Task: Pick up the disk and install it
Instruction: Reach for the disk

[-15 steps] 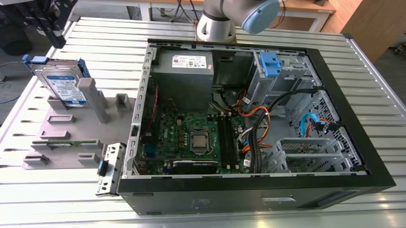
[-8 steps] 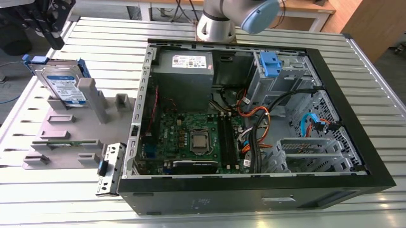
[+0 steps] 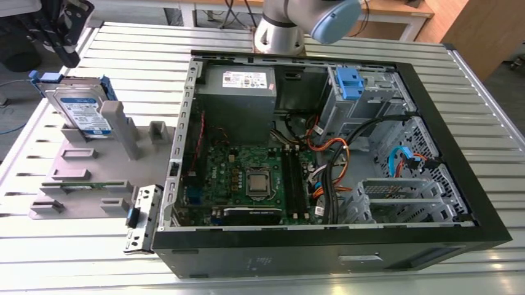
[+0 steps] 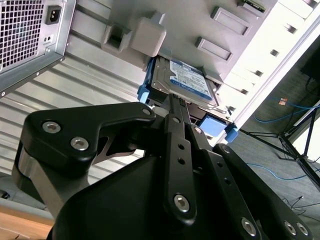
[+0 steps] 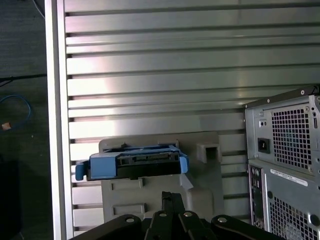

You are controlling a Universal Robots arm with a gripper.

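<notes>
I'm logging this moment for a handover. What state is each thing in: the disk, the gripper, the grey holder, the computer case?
Disk: upright in the grey holder, not gripped, not installed.
Gripper: shut, empty, close to the disk's edge.
Grey holder: flat on the table, carrying the disk.
Computer case: lying on its side, open, side panel off.
</notes>
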